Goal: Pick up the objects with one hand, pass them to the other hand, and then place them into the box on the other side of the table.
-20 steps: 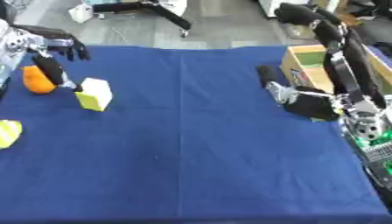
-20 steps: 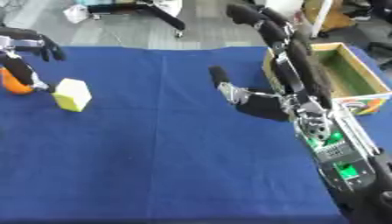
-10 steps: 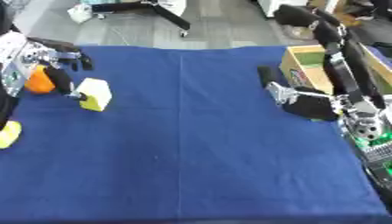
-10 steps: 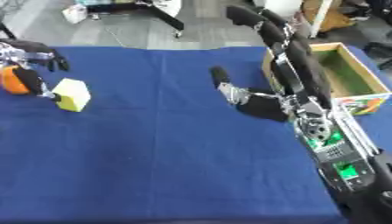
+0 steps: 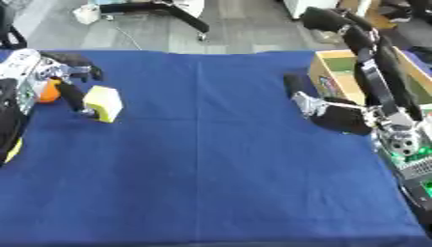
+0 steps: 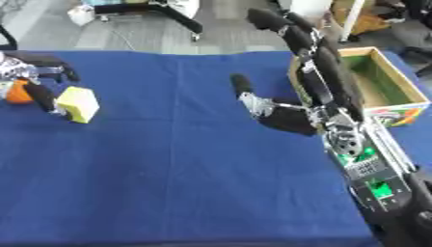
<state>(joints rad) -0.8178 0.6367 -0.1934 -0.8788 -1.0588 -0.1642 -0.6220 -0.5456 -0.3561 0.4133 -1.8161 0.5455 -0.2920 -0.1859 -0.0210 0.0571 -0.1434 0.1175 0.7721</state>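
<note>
While our blue table (image 5: 211,169) lies wide open between our hands, one box (image 6: 384,87) sits just behind our right hand (image 6: 283,118), which rests with fingers straight and holds nothing. One yellow block (image 5: 104,102) stands touching our left hand's (image 5: 50,79) fingertip, fingers spread over it without closing. One orange thing (image 6: 15,91), half hidden behind that hand, stays hard to make out.
</note>
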